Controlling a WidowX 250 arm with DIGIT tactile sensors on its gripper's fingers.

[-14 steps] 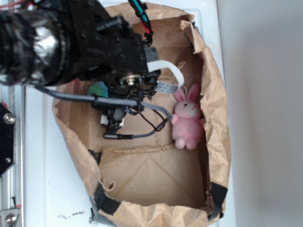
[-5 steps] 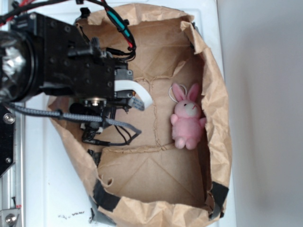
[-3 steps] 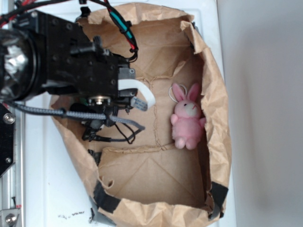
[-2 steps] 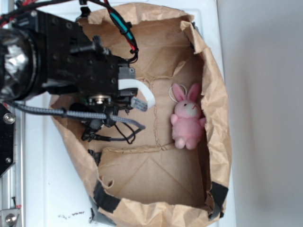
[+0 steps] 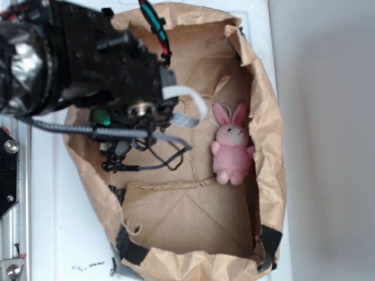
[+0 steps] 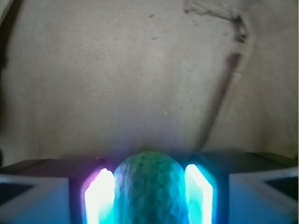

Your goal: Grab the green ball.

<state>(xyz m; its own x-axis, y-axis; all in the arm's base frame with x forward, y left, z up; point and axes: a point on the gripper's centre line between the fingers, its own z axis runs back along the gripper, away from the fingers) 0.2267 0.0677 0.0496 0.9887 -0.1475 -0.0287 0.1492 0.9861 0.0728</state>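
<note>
Ball held between the pads

Ball (image 6: 148,189) sits at the bottom centre of the wrist view, wedged between the two glowing pads (image 6: 99,196) of the gripper (image 6: 148,196), which I read as clamped on it across its middle. In the exterior view I can pick out only a sliver of green (image 5: 102,117) under the arm (image 5: 88,58), at the left of the frame, inside the bag (image 5: 266,152); the fingers themselves are hidden there by the wrist and cables.

Handling, as I judge it: the ball looks small, light and hard, with a dimpled skin like a golf ball. A round, stiff thing gives the pads little contact, so I'd expect it to squirt out if the hold rides above or below the widest line. The hold now appears to be on that widest line, one pad on each side, which is where I'd want it. I can't tell from here whether the ball is touching the paper floor or is clear of it.

Count: one ball, one pink bunny (image 5: 232,146) lying against the bag's right wall, well apart from the gripper, one bag, one arm. Nothing else loose shows on the brown paper floor
</note>
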